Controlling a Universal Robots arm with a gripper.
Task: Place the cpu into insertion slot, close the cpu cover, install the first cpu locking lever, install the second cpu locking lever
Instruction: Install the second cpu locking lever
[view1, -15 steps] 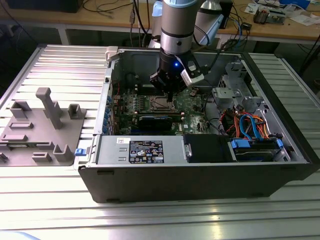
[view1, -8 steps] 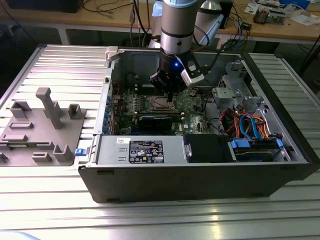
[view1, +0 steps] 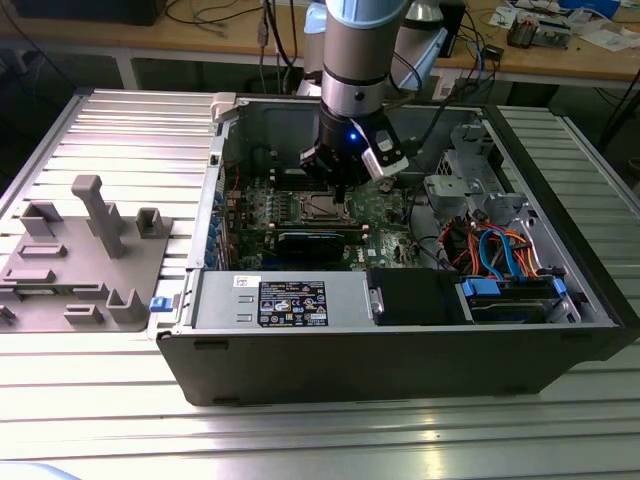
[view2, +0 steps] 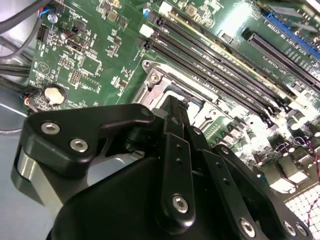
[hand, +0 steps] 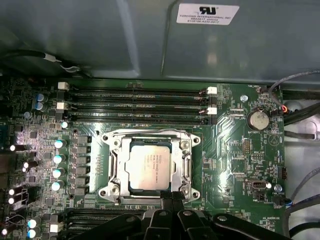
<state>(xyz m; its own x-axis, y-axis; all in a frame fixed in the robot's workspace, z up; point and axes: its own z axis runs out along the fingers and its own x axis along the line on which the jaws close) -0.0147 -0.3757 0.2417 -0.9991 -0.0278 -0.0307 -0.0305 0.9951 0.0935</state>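
One open computer case (view1: 400, 340) | ribbed metal table (view1: 120, 130) | wooden desk (view1: 560, 60) behind | gripper (hand: 172, 196) fingers together, holding nothing

Ribbed aluminium table (view1: 90, 400), cluttered wooden bench (view1: 560, 60) behind

The exterior view looks from above and in front, at a moderate distance, down into the open grey metal computer case (view1: 400, 340) lying on a ribbed aluminium table (view1: 120, 130), with the silver robot arm (view1: 362, 50) descending from the far side. The first wrist view faces straight down, close, onto the green circuit board (hand: 240, 150). The second wrist view looks obliquely along the black gripper (view2: 172, 107), very near the board (view2: 90, 50). All 3 views share the square silver-framed socket (view1: 322, 207) (view2: 165, 85) (hand: 148, 167).
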